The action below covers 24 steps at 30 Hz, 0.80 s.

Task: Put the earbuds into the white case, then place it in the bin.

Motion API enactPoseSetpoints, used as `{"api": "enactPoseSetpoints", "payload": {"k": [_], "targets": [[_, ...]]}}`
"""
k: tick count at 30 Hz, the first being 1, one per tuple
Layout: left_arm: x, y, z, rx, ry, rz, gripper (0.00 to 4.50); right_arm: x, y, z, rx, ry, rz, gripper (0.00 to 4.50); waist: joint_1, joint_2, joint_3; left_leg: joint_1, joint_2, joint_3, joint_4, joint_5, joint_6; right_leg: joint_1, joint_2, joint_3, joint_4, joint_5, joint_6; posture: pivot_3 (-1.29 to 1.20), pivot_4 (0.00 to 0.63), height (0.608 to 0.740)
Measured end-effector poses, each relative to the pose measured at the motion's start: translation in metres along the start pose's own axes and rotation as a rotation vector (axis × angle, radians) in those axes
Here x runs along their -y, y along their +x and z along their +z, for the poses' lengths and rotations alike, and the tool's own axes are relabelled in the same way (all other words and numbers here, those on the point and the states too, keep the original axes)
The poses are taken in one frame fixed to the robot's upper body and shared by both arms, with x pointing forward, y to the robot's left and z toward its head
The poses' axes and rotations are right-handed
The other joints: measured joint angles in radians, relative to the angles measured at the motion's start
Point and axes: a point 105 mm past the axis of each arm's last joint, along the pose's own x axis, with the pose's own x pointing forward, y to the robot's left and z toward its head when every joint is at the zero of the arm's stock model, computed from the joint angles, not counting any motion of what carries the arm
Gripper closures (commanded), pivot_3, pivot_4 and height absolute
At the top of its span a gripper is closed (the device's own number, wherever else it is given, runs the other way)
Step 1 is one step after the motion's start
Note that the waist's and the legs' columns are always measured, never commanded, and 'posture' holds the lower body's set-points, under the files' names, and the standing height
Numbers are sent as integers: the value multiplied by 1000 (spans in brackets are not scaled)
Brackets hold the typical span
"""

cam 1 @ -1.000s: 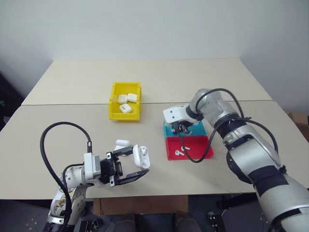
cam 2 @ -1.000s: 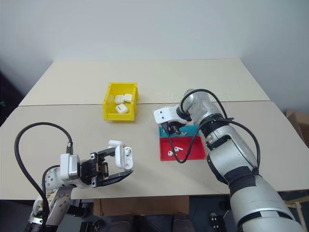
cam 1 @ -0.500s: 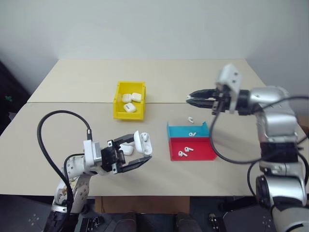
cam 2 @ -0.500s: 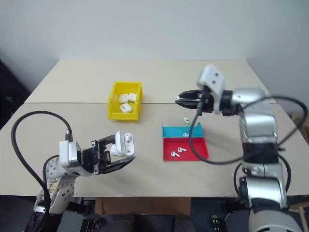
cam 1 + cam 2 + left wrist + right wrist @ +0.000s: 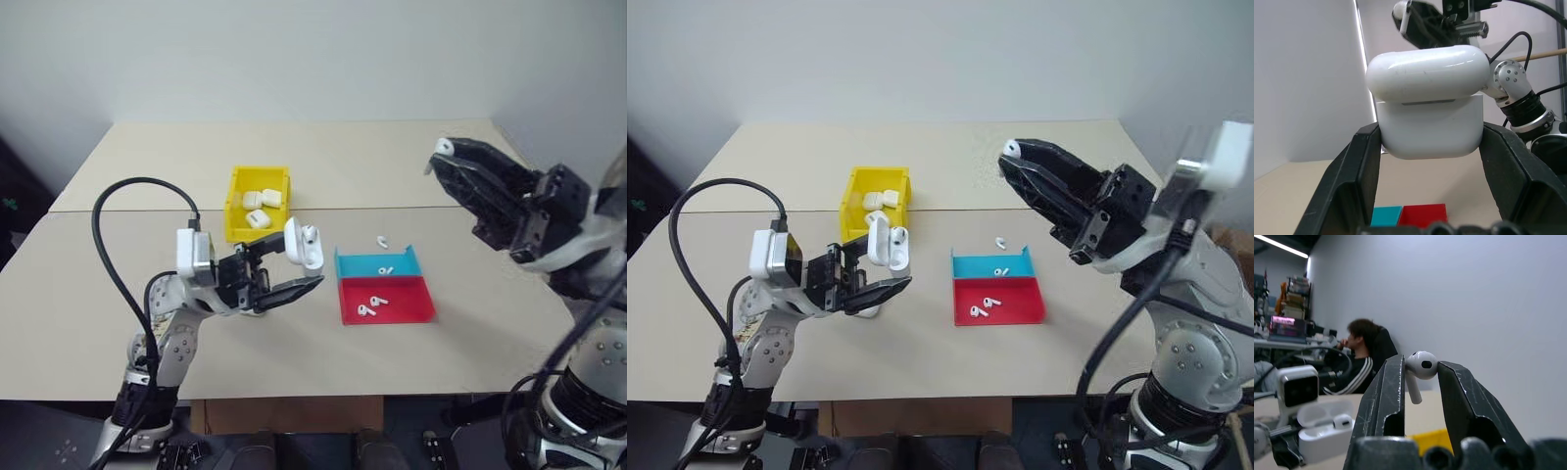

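- Plain white wall stood behind two tan tables (image 5: 147, 274) pushed together, seam running across.
- Left tool (image 5: 290, 272) was raised over the near table, pointing toward the robot's right, clenched on the white case (image 5: 303, 244); fingers gripped the case body on both sides, per left wrist view.
- Case lid was hinged open; one earbud sat inside, seen in right wrist view (image 5: 1343, 421).
- Right tool (image 5: 1015, 160) was lifted high on the right, pointing left, pinching an earbud (image 5: 1419, 369) at its fingertips; bud head sat between the tips, stem hanging down.
- The bin (image 5: 235, 208), yellow, sat across the seam, just beyond the left tool, with three closed white cases (image 5: 261, 207) inside.
- Blue tray (image 5: 376, 262) and red tray (image 5: 387, 301) sat touching, between the two arms.
- One earbud lay in the blue tray (image 5: 387, 271), two in the red tray (image 5: 370, 306), one loose on the table (image 5: 382, 241) just behind the blue tray.
- A seated person in a dark striped jacket (image 5: 1359, 363) showed in the background of right wrist view.
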Motion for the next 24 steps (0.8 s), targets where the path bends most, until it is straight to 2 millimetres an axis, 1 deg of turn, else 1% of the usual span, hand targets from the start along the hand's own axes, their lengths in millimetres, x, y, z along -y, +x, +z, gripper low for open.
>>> {"api": "enactPoseSetpoints", "payload": {"k": [4,8,11,16,18,24], "targets": [[2,5,-1,14,-26,-19,1738,-15,0,-12,-20,81,46,3228,1,0,0,0,0,0,0,0,0,1,0,0,-1,0,0,0,150,740],[4,13,0,22,-30,-65,1738,-22,5,-13,-8,111,87,3228,-1,0,0,0,0,0,0,0,0,1,0,0,-1,0,0,0,150,740],[5,14,2,27,-24,-86,1738,-29,9,-19,-23,140,125,3228,-2,0,0,0,0,0,0,0,0,1,0,0,-1,0,0,0,150,740],[6,20,4,56,-14,-116,1738,-37,15,-25,-28,185,168,3228,2,0,0,0,0,0,0,0,0,2,0,-1,-2,0,0,0,150,740],[5,21,1,64,-7,-118,1738,-40,15,-29,-43,210,198,3228,2,0,0,0,0,-1,0,0,0,3,0,-1,-3,0,0,0,150,740],[7,22,-4,53,-9,-132,1738,-43,13,-28,-43,275,234,3228,2,0,0,0,0,-2,0,0,0,5,0,-3,-5,0,0,0,150,740]]}}
